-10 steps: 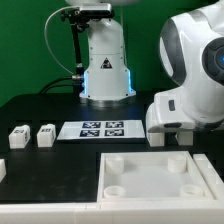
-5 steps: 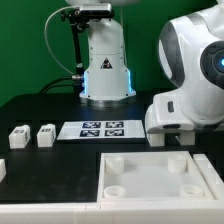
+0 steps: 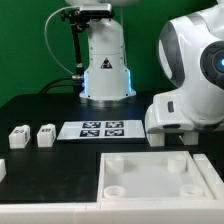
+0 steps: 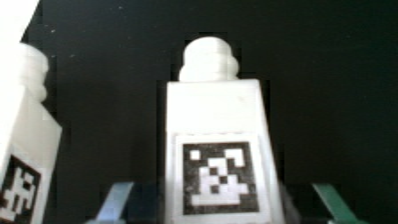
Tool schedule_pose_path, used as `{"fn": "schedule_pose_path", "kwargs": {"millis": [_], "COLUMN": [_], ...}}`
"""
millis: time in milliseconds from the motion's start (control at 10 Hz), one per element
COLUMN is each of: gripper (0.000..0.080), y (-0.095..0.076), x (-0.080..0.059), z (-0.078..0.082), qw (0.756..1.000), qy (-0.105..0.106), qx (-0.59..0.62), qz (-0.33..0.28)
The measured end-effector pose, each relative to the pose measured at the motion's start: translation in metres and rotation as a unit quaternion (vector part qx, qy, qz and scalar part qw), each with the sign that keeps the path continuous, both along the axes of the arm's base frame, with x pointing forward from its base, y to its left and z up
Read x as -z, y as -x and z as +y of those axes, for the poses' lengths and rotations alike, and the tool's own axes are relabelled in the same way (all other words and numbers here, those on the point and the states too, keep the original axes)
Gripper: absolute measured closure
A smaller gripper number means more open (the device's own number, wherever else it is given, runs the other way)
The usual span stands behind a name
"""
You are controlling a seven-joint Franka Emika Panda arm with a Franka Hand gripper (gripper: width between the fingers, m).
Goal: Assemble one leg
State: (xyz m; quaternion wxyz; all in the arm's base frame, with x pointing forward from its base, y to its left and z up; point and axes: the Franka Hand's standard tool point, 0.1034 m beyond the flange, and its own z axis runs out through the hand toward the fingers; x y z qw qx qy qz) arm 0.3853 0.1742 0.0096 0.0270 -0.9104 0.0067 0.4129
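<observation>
The gripper [image 4: 222, 204] is closed on the leg, its dark finger pads against the leg's flat sides. The leg seems to lie just beyond the tray [image 3: 160, 178], where the arm blocks the exterior view. A second leg [image 4: 22, 150] sits close beside it, and a spare leg [image 3: 45, 135] sits well apart from the tray.

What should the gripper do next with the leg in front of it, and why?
Probably lift the leg. The wrist view shows it centred between the fingers of the gripper, with the dark pads against each side, so it looks gripped. A second leg lies close beside, so lifting straight up without shifting sideways seems safest.
</observation>
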Motion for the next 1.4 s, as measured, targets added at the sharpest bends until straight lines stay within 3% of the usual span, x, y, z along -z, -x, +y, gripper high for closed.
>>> {"fn": "schedule_pose_path", "kwargs": {"millis": [200,300,400,600,700,1000,1200,1300,1400], "gripper": [0.0509,0.0509,0.0509,0.0508,0.0508,0.0508,0.0508,0.0508,0.0508], "y": [-0.002,-0.023,-0.042,-0.051,-0.051,-0.064,-0.109,-0.138,-0.152], "x": [-0.007,-0.037,-0.055,-0.09,-0.096,-0.096,-0.112,-0.126,-0.139], "z": [-0.004,-0.018,-0.029,-0.04,-0.034,-0.033,-0.051,-0.06,-0.062], "qw": [1.0,1.0,1.0,0.999,0.999,0.978,0.954,0.935,0.922], "qy": [-0.008,-0.019,-0.023,-0.026,-0.014,-0.019,-0.041,-0.039,-0.034], "qx": [-0.009,-0.015,-0.01,-0.013,-0.007,-0.002,-0.019,-0.024,-0.041], "qz": [0.009,0.02,-0.003,-0.017,-0.032,-0.209,-0.297,-0.352,-0.384]}}
